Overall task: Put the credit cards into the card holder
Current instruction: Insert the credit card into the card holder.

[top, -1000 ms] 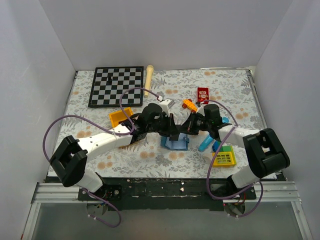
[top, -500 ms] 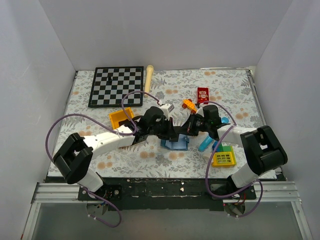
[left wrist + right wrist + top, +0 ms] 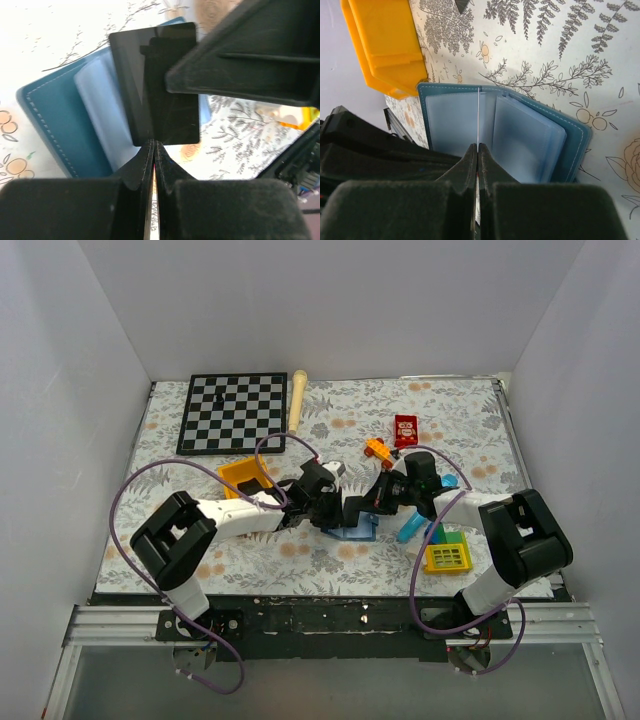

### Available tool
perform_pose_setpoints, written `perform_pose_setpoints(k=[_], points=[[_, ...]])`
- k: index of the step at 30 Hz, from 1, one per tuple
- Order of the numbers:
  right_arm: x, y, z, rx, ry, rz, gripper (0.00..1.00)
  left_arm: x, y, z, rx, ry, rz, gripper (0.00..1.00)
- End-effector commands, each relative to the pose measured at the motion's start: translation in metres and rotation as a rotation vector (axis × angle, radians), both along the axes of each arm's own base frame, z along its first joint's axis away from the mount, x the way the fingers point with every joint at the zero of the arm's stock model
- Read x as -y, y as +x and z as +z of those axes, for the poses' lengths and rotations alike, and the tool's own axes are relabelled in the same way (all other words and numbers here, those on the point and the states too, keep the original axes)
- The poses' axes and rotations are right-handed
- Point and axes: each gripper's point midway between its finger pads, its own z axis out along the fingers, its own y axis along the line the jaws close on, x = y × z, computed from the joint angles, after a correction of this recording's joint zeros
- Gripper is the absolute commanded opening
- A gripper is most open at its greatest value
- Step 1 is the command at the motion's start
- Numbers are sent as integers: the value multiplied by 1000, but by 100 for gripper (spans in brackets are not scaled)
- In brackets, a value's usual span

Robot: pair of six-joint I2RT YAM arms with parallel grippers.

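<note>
The card holder (image 3: pixel 358 531) lies open on the flowered cloth, slate-blue outside with pale blue sleeves inside (image 3: pixel 530 135). My left gripper (image 3: pixel 154 146) is shut and empty by the lower edge of a black credit card (image 3: pixel 155 85) over the holder's open sleeves (image 3: pixel 95 100). My right gripper (image 3: pixel 478 149) is shut on the card and holds it over the holder. In the top view the left gripper (image 3: pixel 338 514) and right gripper (image 3: pixel 372 504) meet over the holder. The second card is not in view.
A yellow bin (image 3: pixel 243 476) sits left of the holder and shows in the right wrist view (image 3: pixel 385 45). A bright blue tube toy (image 3: pixel 412 528) and a yellow-green toy (image 3: pixel 447 555) lie to the right. A red box (image 3: pixel 405 429), an orange toy (image 3: pixel 379 449), a chessboard (image 3: pixel 232 412) and a wooden stick (image 3: pixel 297 400) lie farther back.
My left arm has stretched right and lowered, bringing its empty fingers closer over the open holder. My right gripper has barely moved.
</note>
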Motion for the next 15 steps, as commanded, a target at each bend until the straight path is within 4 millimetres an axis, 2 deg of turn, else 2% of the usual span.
perform_pose_setpoints(k=[1,9,15], points=[[1,0,5,34,-13,13,1,-10,15,-3,41,60,93,0],[4,-8,-4,14,-17,23,1,-28,22,-9,68,111,156,0],[4,-10,-10,1,-16,27,1,-51,32,-21,51,138,240,0]])
